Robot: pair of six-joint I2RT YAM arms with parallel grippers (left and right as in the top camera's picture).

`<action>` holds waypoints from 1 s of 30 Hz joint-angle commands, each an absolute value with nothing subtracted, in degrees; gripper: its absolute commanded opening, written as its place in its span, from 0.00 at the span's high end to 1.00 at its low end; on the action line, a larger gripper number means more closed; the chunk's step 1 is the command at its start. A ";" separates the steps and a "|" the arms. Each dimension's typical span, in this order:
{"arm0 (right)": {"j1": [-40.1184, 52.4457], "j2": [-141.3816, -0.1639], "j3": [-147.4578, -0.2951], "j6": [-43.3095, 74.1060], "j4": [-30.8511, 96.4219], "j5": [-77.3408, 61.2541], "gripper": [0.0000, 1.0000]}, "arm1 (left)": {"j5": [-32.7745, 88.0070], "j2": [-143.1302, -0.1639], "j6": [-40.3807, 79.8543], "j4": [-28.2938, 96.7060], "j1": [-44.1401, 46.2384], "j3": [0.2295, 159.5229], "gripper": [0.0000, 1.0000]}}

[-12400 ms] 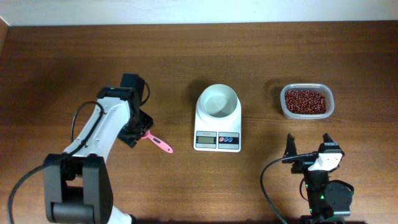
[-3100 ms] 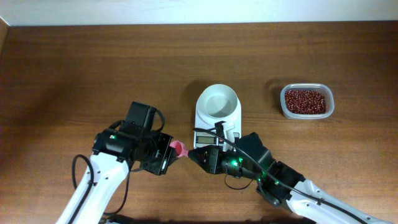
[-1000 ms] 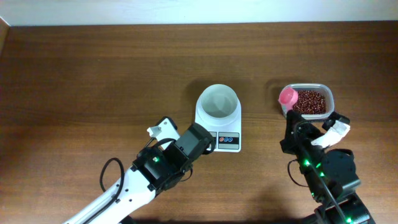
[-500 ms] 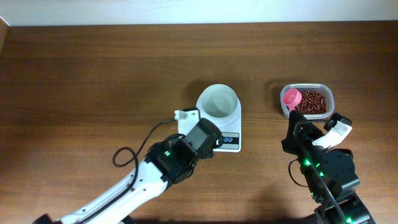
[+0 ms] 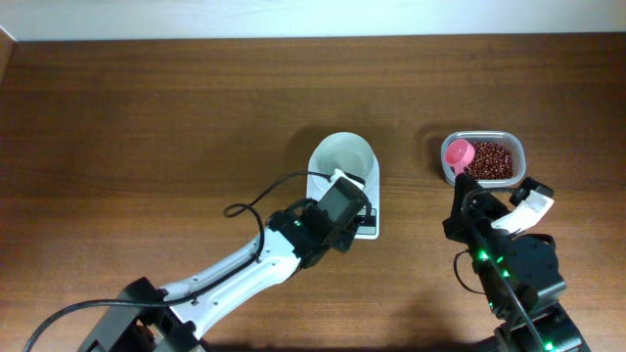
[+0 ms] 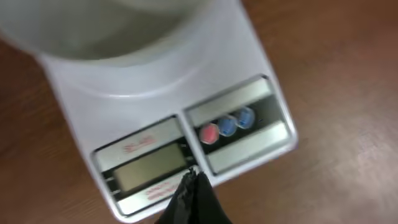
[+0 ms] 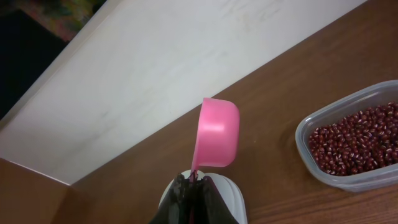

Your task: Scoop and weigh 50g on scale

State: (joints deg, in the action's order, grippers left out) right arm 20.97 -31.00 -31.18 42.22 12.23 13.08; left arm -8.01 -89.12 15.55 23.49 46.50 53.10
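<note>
Pink scoop [image 7: 216, 140] clamped in right gripper [image 7: 194, 180]; left gripper [image 6: 191, 182], pinched shut, should tap the scale [image 6: 155, 106] buttons [image 6: 227, 124] squarely.

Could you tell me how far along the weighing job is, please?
Done: right gripper holds the pink scoop. In hand: shut left gripper points at the scale's front panel; scoop is by the tub. Left: bowl is empty, beans all in tub.
</note>
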 commanded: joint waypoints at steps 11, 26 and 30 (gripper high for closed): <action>20.49 -30.89 -31.83 41.95 11.81 17.19 0.96 | 0.75 -97.82 -1.34 53.87 46.68 81.54 1.00; 20.49 -30.89 -31.83 33.52 11.77 32.97 0.96 | -3.88 -99.70 -1.34 48.90 46.68 76.95 1.00; 20.49 -30.89 -31.83 31.27 11.77 33.74 0.96 | -3.88 -99.77 -1.34 46.02 46.68 73.69 1.00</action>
